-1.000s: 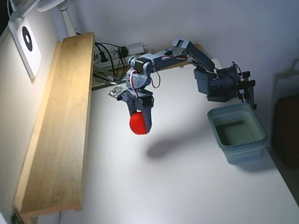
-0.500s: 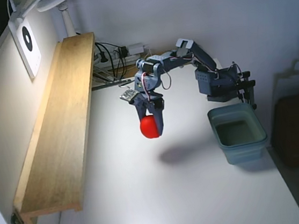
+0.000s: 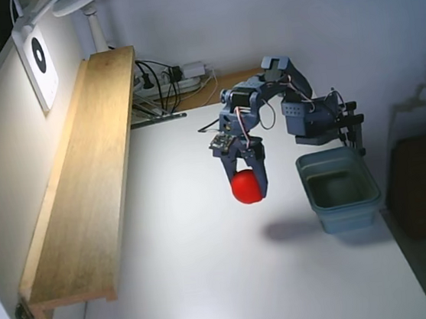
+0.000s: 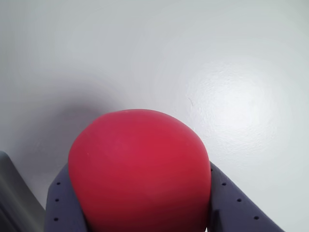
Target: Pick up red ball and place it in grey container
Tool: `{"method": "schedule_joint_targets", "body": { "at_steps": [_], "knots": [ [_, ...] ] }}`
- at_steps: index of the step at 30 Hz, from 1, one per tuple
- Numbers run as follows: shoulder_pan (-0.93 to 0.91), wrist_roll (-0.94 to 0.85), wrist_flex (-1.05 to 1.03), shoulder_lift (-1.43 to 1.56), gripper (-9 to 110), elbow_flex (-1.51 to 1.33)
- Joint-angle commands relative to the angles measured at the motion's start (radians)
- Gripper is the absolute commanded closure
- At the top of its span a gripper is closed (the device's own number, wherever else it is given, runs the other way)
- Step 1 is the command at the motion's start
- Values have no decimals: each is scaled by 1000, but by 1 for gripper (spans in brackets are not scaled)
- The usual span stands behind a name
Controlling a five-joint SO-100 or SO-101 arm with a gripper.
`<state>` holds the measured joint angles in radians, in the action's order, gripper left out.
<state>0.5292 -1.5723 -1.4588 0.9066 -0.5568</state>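
Fixed view: my claw (image 3: 247,184) grips the red ball (image 3: 248,187) above the table (image 3: 212,283), the grey container (image 3: 340,189) off to its right. Wrist view: ball (image 4: 140,169) bulges beyond my fingers (image 4: 60,200); a jolt could drop it short.

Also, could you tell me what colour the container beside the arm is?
The grey container is a muted grey-green, plain and unpatterned; the fixed view shows it best.
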Motion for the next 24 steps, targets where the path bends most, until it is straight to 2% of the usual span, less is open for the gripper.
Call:
{"method": "schedule_joint_targets", "body": {
  "at_steps": [1,16,24],
  "knots": [
    [29,2,-29,22,78,69],
    [29,2,-16,33,78,45],
    [29,2,114,280,78,-332]
  ]
}}
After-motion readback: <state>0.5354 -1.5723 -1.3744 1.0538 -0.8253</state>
